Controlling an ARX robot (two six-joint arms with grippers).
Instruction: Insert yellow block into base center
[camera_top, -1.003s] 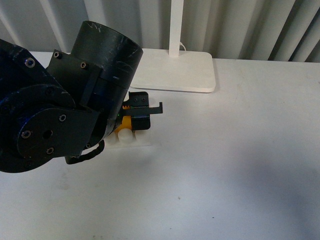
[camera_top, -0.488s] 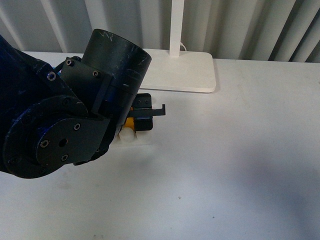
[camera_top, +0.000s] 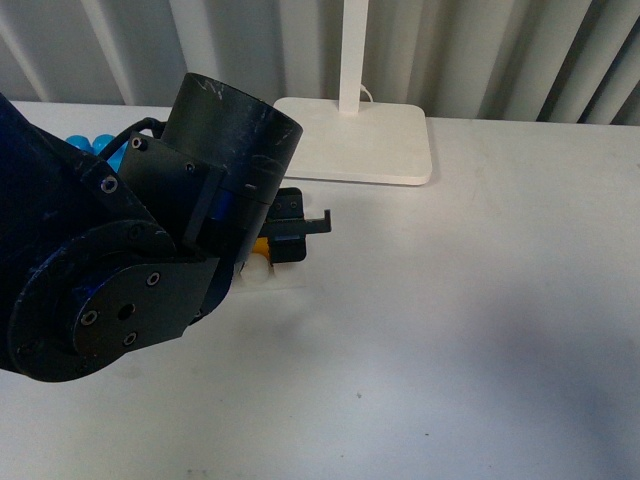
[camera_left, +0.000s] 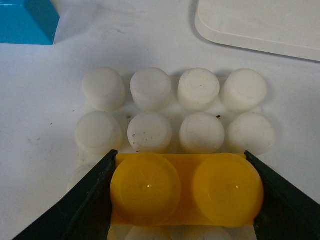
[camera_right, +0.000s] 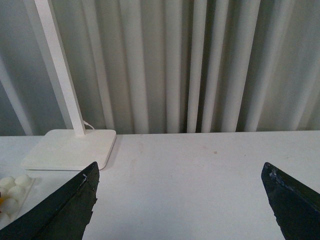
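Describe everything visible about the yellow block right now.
The yellow block is a small, glossy orange-yellow plastic brick with two round studs on top. It lies level, long side across, clamped at both short ends by the dark fingers of the left hand. It sits over the studded white base, with two rows of white studs showing beyond it; whether it is pressed down cannot be told. In the front view only a sliver shows beside the arm.

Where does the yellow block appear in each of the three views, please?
Front view: yellow block just left of centre, mostly hidden behind the left arm.
Left wrist view: lower middle, held in the left gripper.
Right wrist view: only a sliver at the lower left edge.
Shared landmark: the studded white base.
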